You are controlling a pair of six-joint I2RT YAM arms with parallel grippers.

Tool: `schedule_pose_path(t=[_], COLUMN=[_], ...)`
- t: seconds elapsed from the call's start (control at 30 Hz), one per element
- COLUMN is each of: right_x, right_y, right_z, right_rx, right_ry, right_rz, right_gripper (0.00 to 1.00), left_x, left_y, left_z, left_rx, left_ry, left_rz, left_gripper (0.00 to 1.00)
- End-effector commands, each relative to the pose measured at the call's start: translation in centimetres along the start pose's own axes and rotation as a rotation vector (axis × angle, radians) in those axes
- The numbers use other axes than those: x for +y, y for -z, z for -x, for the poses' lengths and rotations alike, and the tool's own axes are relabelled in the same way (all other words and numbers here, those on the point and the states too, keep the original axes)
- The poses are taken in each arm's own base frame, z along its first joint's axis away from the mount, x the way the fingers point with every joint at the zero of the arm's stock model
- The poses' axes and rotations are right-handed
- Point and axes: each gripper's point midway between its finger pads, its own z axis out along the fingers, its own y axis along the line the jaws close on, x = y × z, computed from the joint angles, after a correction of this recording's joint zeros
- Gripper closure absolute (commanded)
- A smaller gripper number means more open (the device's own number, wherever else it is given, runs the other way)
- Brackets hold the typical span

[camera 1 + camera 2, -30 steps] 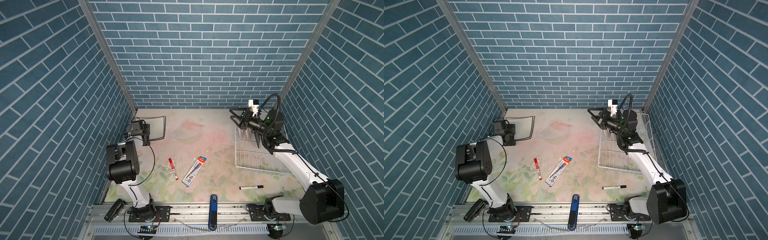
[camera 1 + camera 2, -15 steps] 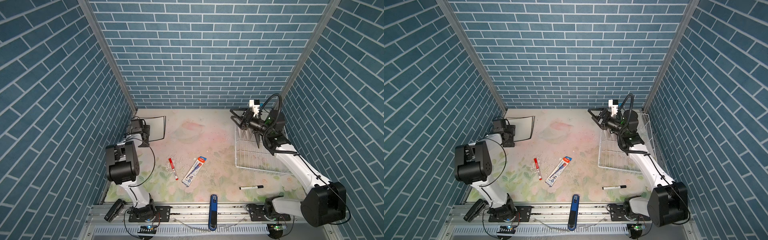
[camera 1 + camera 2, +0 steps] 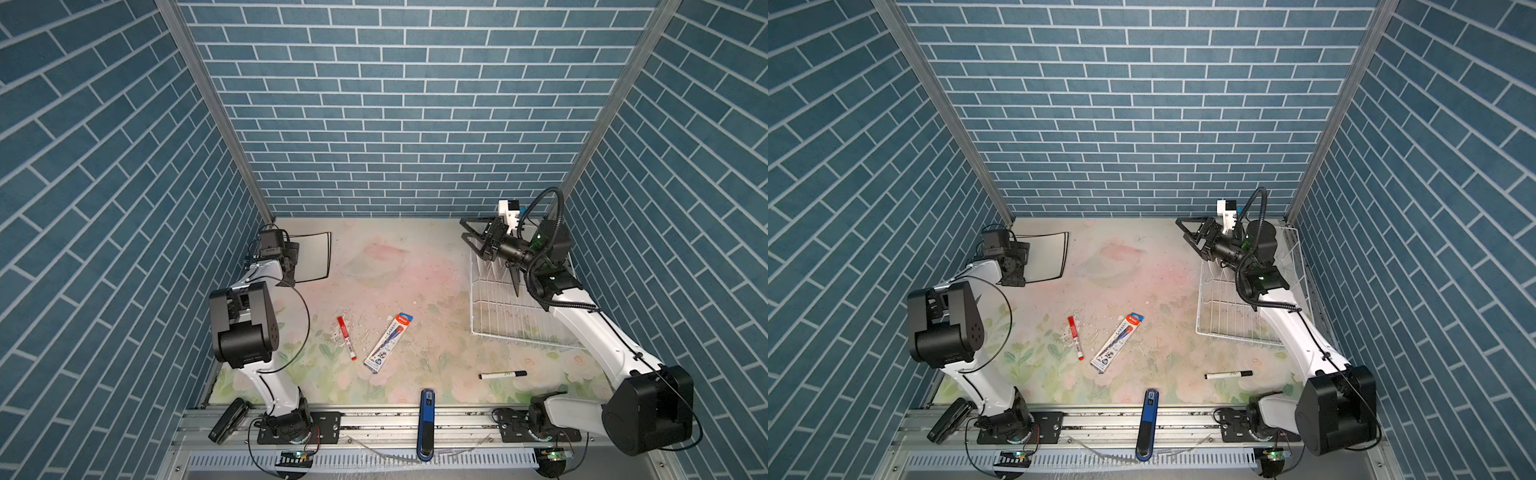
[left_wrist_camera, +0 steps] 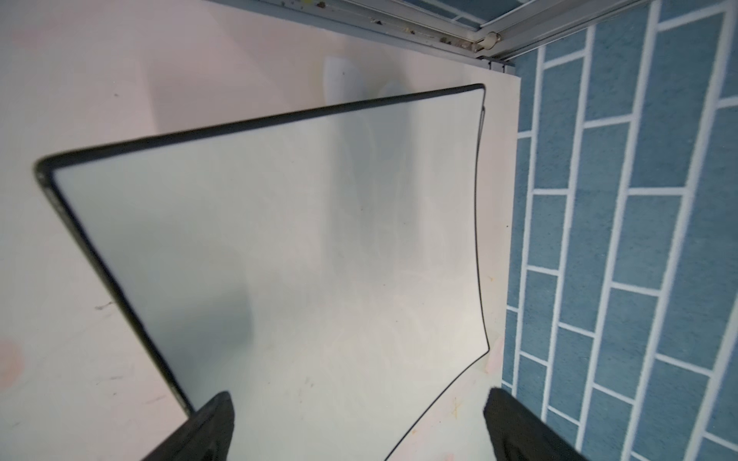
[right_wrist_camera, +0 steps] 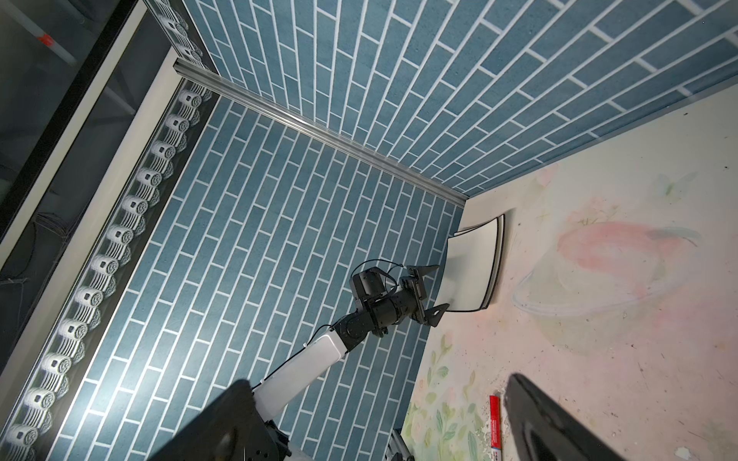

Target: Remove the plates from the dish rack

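Since the earlier frames both arms have shifted only slightly; nothing on the table has moved. One square plate (image 3: pixel 312 257) with a black rim lies flat at the upper left of the table in both top views, well apart from the dish rack (image 3: pixel 500 309) at the right. The left gripper (image 3: pixel 294 262) hovers at the plate's left edge, jaws spread wide and holding nothing. The right gripper (image 3: pixel 462 229) hangs over the rack's upper-left corner, also wide and empty. A red marker (image 3: pixel 346 337), pen pack (image 3: pixel 389 343) and black marker (image 3: pixel 503 375) lie in the lower middle.
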Motion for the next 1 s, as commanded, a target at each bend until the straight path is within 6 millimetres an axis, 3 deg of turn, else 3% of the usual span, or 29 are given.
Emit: schedule_pose_path(t=[0.0, 0.27, 0.4, 0.63, 0.97], right_x=[2.4, 2.6, 2.5, 3.0, 1.5], right_y=[0.3, 0.3, 0.4, 0.5, -0.1], right_z=[1.2, 1.3, 1.2, 1.5, 1.3], right_rx=[-0.034, -0.037, -0.043, -0.049, -0.038], right_ry=[0.101, 0.101, 0.098, 0.099, 0.088], right_rz=[0.040, 0.041, 0.038, 0.034, 0.027], right_gripper=[0.01, 0.01, 0.01, 0.01, 0.01], left_x=[0.2, 0.3, 1.3, 3.0, 3.7], left_y=[-0.6, 1.2, 1.8, 1.5, 1.2], left_z=[-0.4, 0.0, 0.4, 0.6, 1.2], left_rx=[0.017, -0.021, -0.044, -0.042, -0.062], left_ry=[-0.039, -0.043, -0.022, 0.027, 0.023], left_rz=[0.019, 0.017, 0.051, 0.107, 0.146], left_gripper=[0.00, 0.00, 0.00, 0.00, 0.00])
